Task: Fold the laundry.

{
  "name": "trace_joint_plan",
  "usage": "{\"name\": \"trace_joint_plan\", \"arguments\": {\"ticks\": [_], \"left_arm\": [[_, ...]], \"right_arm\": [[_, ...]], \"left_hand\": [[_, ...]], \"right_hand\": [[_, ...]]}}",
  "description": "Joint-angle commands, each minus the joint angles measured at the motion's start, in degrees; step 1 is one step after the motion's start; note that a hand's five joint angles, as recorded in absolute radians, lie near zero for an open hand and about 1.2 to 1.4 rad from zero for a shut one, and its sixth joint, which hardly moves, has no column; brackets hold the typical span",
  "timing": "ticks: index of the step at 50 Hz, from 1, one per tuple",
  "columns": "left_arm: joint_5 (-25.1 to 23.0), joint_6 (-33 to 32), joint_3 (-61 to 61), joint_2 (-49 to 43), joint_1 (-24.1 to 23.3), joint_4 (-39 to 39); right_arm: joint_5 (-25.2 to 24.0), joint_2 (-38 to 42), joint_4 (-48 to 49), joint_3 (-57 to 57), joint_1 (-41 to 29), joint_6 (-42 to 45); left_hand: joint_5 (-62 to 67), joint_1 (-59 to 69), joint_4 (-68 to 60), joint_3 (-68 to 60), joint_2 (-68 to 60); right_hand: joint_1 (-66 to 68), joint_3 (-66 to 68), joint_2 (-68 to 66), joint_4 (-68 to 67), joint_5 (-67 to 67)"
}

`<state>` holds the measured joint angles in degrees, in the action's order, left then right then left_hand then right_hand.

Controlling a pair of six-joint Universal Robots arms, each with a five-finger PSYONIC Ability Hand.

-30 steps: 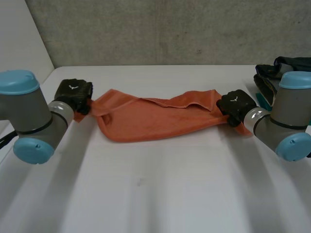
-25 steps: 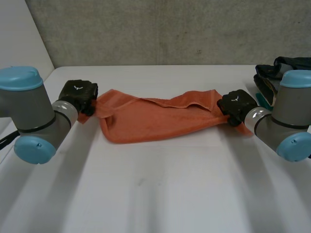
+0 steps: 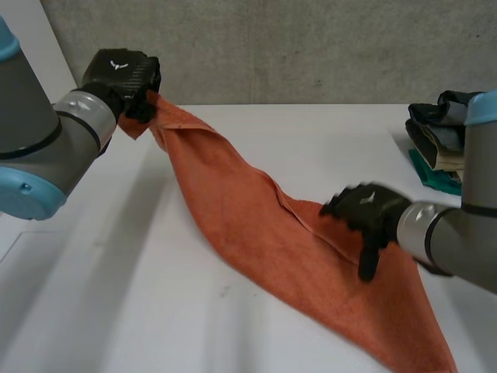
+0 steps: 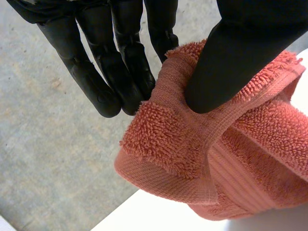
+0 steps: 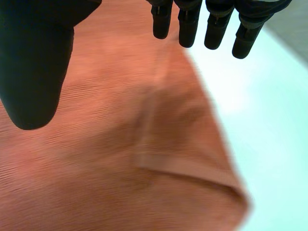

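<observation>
An orange towel (image 3: pixel 256 225) stretches from high at the far left down across the table to the near right corner. My left hand (image 3: pixel 124 74) holds it up off the table at one corner, and in the left wrist view the thumb (image 4: pixel 231 62) pinches the towel's hem (image 4: pixel 183 144) against the fingers (image 4: pixel 120 72). My right hand (image 3: pixel 363 214) hovers open just above the towel's middle, fingers spread. In the right wrist view the towel (image 5: pixel 120 144) lies under the straight fingers (image 5: pixel 207 24), with a folded edge (image 5: pixel 187 171) below them.
A stack of folded dark and teal clothes (image 3: pixel 439 140) sits at the table's far right edge. The white table (image 3: pixel 155 311) has free room at the front left. A grey wall stands behind the table.
My left hand has risen high with its towel corner, pulling the towel into a slope. My right hand has let go of its end and moved nearer, over the towel's middle.
</observation>
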<state>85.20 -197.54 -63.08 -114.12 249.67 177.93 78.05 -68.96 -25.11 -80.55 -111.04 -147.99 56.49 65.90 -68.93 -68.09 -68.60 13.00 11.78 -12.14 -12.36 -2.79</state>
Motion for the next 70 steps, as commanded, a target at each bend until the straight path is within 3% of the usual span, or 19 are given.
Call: {"name": "trace_joint_plan", "arguments": {"ticks": [1,6,12,21,23,26,27,30,34,38,43,48,52,58,61,65,67,68,70], "left_arm": [[-0.2,0.1,1.5,4.2,-1.9,-4.7],[-0.5,0.3,1.4,8.3,-3.1,-6.4],[-1.0,2.1,1.0,14.4,-5.5,-7.3],[-0.7,4.4,-0.1,20.0,-9.4,-7.1],[-0.7,5.0,-0.6,21.0,-9.5,-7.0],[-0.5,5.4,-1.2,22.0,-9.3,-6.9],[-0.5,5.8,-1.8,22.5,-9.0,-6.8],[-0.7,5.9,-2.7,22.9,-7.7,-6.5],[-0.8,5.8,-4.4,22.8,-4.5,-6.7],[-1.4,5.1,-6.3,21.1,-0.3,-7.2],[-3.3,-0.1,-8.8,13.4,4.7,-11.9],[-4.9,-8.0,-9.0,3.4,7.3,-17.0],[-5.2,-13.4,-5.3,-3.6,8.5,-19.6],[-5.5,-10.4,8.2,-10.3,7.6,-16.8],[-5.0,-5.9,17.2,-11.3,7.0,-10.7],[-2.6,1.2,24.8,-11.0,7.0,4.4],[0.3,5.3,26.0,-10.4,6.8,15.8],[3.1,7.2,25.9,-10.0,6.7,23.1],[5.1,8.2,25.6,-9.6,6.6,28.0]], "right_arm": [[4.7,0.8,2.0,4.4,0.2,-8.2],[4.7,5.3,3.7,7.8,-0.3,-16.3],[8.4,15.7,4.5,15.2,-3.6,-26.0],[15.0,25.6,7.7,23.5,-7.6,-31.1],[16.8,27.8,9.0,25.3,-8.4,-30.9],[17.1,28.5,10.1,25.5,-8.1,-30.8],[16.8,28.4,11.1,25.4,-7.6,-30.7],[16.1,27.2,11.5,25.2,-6.4,-30.3],[14.6,21.2,11.1,21.8,-4.1,-25.4],[9.4,12.0,8.9,17.5,-0.4,-11.6],[-0.8,3.2,-6.3,12.5,4.7,11.1],[-1.8,5.3,-21.7,13.3,7.4,20.4],[-1.9,10.1,-24.3,17.6,7.8,23.8],[-1.6,15.3,-12.7,29.0,6.4,17.2],[-0.1,16.1,0.8,36.0,6.0,9.8],[2.5,14.2,20.9,38.3,6.1,1.0],[4.0,10.7,38.8,35.4,6.9,-6.4],[4.2,9.8,42.8,34.8,7.1,-8.2],[4.1,8.9,47.6,33.4,7.0,-11.0]], "left_hand": [[13.5,14.1,-11.1,-11.9,-11.4],[13.5,14.1,-11.1,-11.9,-11.4],[13.5,14.1,-11.1,-11.9,-11.4],[13.5,14.1,-11.1,-11.9,-11.4],[13.5,14.1,-11.1,-11.9,-11.4],[13.5,14.1,-11.1,-11.9,-11.4],[13.5,14.1,-11.1,-11.9,-11.4],[13.5,14.1,-11.1,-11.9,-11.4],[13.5,14.1,-11.1,-11.9,-11.4],[13.5,14.1,-11.1,-11.9,-11.4],[13.5,14.1,-11.1,-11.9,-11.4],[13.5,14.1,-11.1,-11.9,-11.4],[13.5,14.1,-11.1,-11.9,-11.4],[13.5,14.1,-11.1,-11.9,-11.4],[13.5,14.1,-11.1,-11.9,-11.4],[13.5,14.1,-11.1,-11.9,-11.4],[13.5,14.1,-11.1,-11.9,-11.4],[13.5,14.1,-11.1,-11.9,-11.4],[13.5,14.1,-11.1,-11.9,-11.4]], "right_hand": [[-3.0,-1.8,2.1,2.4,2.8],[-3.0,-1.8,2.1,2.4,2.8],[-1.2,0.0,0.3,0.5,1.0],[0.2,1.4,-1.0,-0.8,-0.4],[13.9,15.1,-14.7,-14.5,-14.1],[48.7,49.9,-49.5,-49.3,-48.9],[66.8,68.0,-67.7,-67.5,-67.0],[67.0,68.2,-67.9,-67.6,-67.2],[67.0,68.2,-67.9,-67.6,-67.2],[67.0,68.2,-67.9,-67.6,-67.2],[67.0,68.2,-67.9,-67.6,-67.2],[67.0,68.2,-67.9,-67.6,-67.2],[67.0,68.2,-67.9,-67.6,-67.2],[67.0,68.2,-67.9,-67.6,-67.2],[67.0,68.2,-67.9,-67.6,-67.2],[67.0,68.2,-67.9,-67.6,-67.2],[67.0,68.2,-67.9,-67.6,-67.2],[67.0,68.2,-67.9,-67.6,-67.2],[67.0,68.2,-67.9,-67.6,-67.2]]}}
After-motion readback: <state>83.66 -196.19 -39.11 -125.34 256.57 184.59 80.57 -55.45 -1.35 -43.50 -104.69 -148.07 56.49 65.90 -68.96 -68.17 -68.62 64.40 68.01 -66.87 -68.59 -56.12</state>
